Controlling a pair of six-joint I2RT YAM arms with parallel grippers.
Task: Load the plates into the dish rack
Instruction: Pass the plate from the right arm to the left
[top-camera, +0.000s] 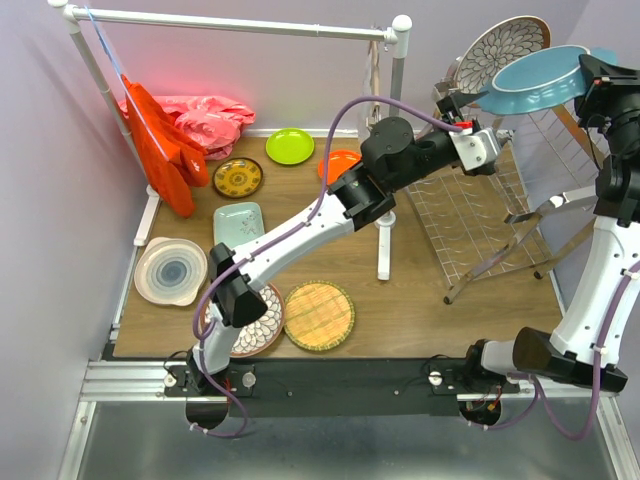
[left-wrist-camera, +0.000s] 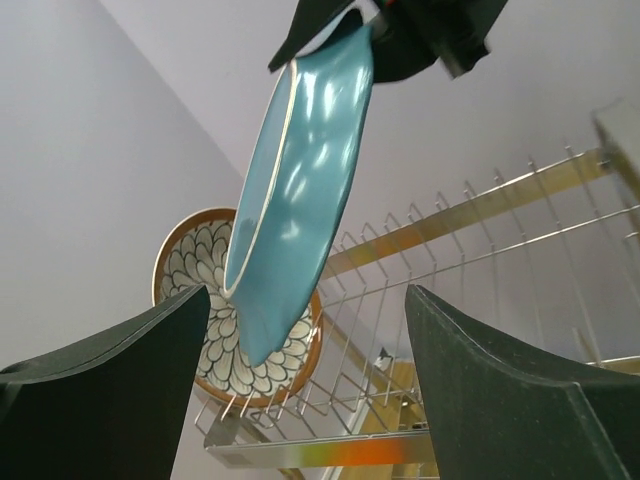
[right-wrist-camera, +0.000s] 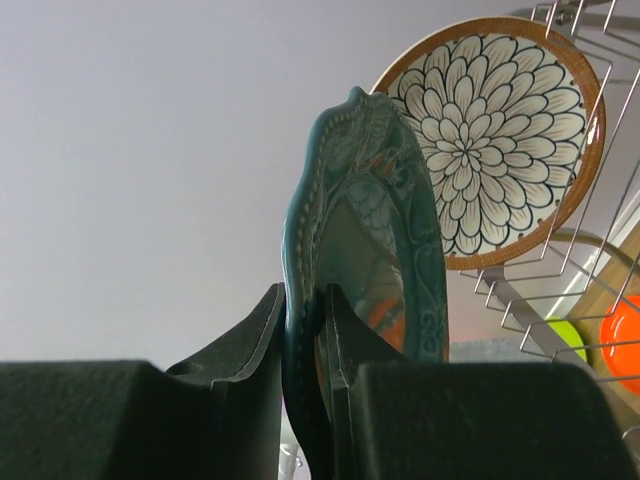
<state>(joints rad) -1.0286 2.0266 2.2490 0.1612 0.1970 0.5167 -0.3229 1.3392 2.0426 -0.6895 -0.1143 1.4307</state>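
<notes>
Top external view, contents as seen from the room.

1. Dish rack (top-camera: 470, 215): chrome wire, unfolded on the right half of the wooden counter (top-camera: 420, 310), with rows of thin tines pointing up.
2. Floral plate (top-camera: 503, 48), brown rim: stands on edge among the tines at the rack's far end.
3. Teal plate (top-camera: 535, 82), scalloped: in the air above the rack's far end, just in front of the floral plate, tilted up on edge. Whether the two plates touch I cannot tell.
4. Right hand (top-camera: 597, 75): clamped on the teal plate's rim, one finger on each face. The right wrist view shows the pinch plainly.
5. Left hand (top-camera: 452, 103): reached out over the rack, fingers spread wide, holding nothing. In the left wrist view the teal plate hangs above the gap, clear of both fingers.
6. Loose on the left half of the counter:
   - lime green plate (top-camera: 290, 146)
   - orange plate (top-camera: 338, 162), partly under the left arm
   - yellow-brown patterned plate (top-camera: 238, 177)
   - mint rectangular tray (top-camera: 238, 222)
   - white ringed plate (top-camera: 171, 270)
   - woven yellow plate (top-camera: 319, 315)
   - second floral plate (top-camera: 265, 322), partly hidden beneath the left arm near its base
7. Red cloth (top-camera: 165, 150) and pink cloth (top-camera: 208, 120): far left corner, by the white pipe rail (top-camera: 240, 22). The red one is draped at the rail's left leg and the pink one is heaped behind it.
</notes>
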